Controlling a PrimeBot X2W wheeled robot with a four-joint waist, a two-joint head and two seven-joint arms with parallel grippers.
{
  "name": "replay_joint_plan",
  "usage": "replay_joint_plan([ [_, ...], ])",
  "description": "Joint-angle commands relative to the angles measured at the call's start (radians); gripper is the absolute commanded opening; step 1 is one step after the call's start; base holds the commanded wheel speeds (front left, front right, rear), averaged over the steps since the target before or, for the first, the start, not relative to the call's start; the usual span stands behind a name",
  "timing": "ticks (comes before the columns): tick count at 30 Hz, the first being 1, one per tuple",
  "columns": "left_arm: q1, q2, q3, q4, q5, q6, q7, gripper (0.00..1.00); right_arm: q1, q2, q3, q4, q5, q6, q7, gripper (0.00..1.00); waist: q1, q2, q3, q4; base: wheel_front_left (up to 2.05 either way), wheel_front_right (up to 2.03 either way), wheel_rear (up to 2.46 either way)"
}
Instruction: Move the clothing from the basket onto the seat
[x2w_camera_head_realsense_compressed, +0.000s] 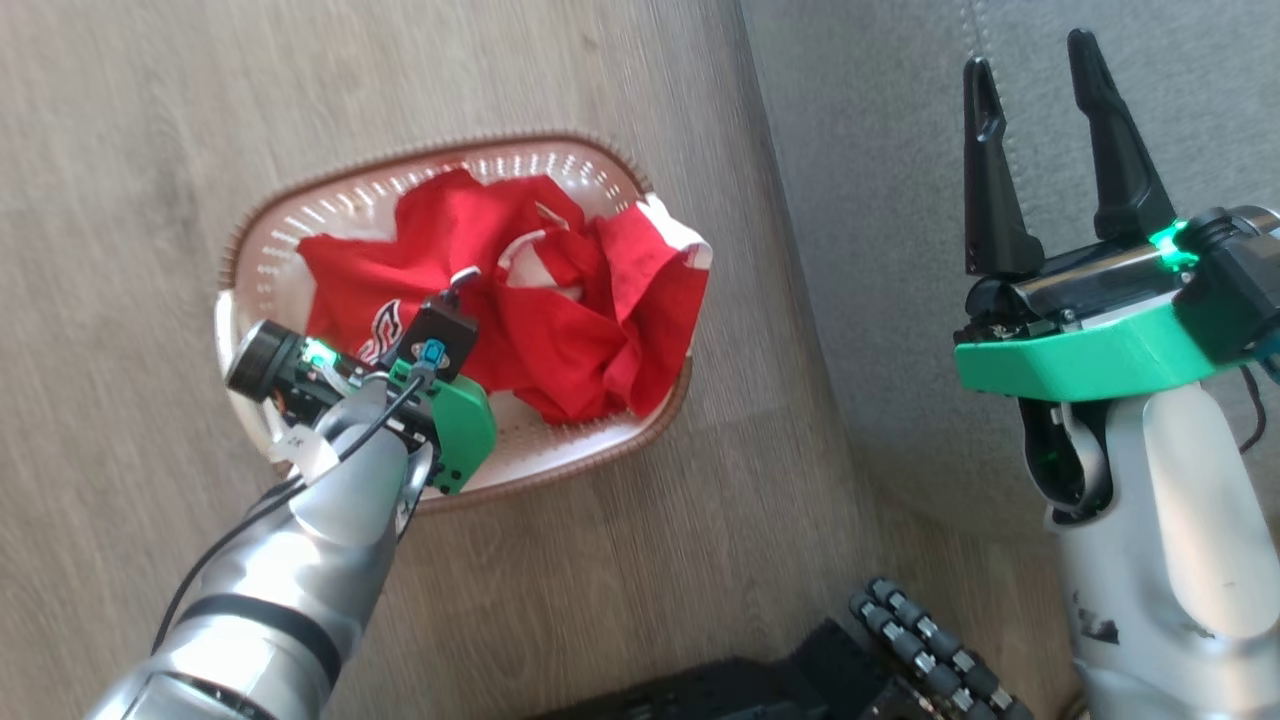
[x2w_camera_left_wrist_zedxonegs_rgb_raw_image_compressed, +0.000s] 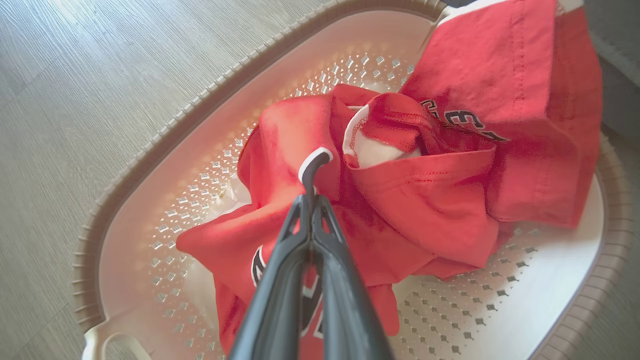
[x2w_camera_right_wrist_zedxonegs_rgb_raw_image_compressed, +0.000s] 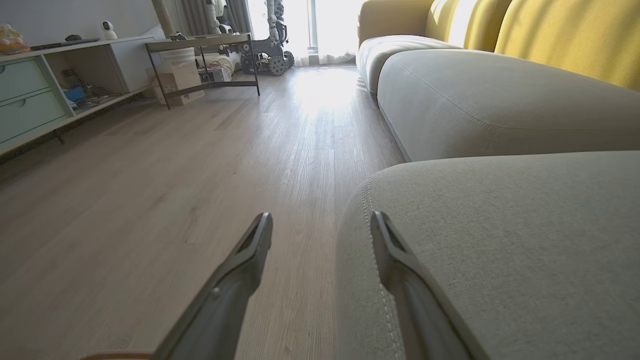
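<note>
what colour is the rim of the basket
Brown and ribbed, woven-looking: the basket rim shows best in the left wrist view.

Clothing (x2w_camera_left_wrist_zedxonegs_rgb_raw_image_compressed: 500, 100): black, white-edged characters along a fold. One reads "3"; its neighbours are creased and illegible. More lettering lower down, part hidden, unreadable.

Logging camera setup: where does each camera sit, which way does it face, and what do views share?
Head view: from the head, down at the basket on the floor beside the seat; left forearm, open right gripper show.
Left wrist view: along the left gripper, shut on the clothing, into the basket.
Right wrist view: level along seat and floor; its open fingers show.
Shared: head and left wrist views show basket and clothing.
</note>
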Motion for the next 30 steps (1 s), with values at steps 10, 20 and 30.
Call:
replay_joint_plan([
  [10, 0.122, 0.008, -0.016, -0.163, -0.129, 0.001, -0.056, 0.00, 0.096, 0.002, -0.007, 0.022, -0.040, 0.000, -0.006, 1.00, 0.0000, -0.0001, -0.187, 0.061, 0.00, 0.00, 0.00],
  [20, 0.222, 0.008, -0.050, -0.332, -0.249, 0.048, -0.085, 0.00, 0.183, 0.002, -0.026, 0.060, -0.069, 0.000, -0.006, 1.00, 0.0000, -0.0001, -0.367, 0.104, 0.00, 0.00, 0.00],
  [30, 0.287, 0.010, -0.045, -0.459, -0.311, 0.060, -0.092, 0.00, 0.269, 0.002, -0.039, 0.095, -0.085, 0.000, -0.006, 1.00, 0.0000, -0.0001, -0.531, 0.139, 0.00, 0.00, 0.00],
])
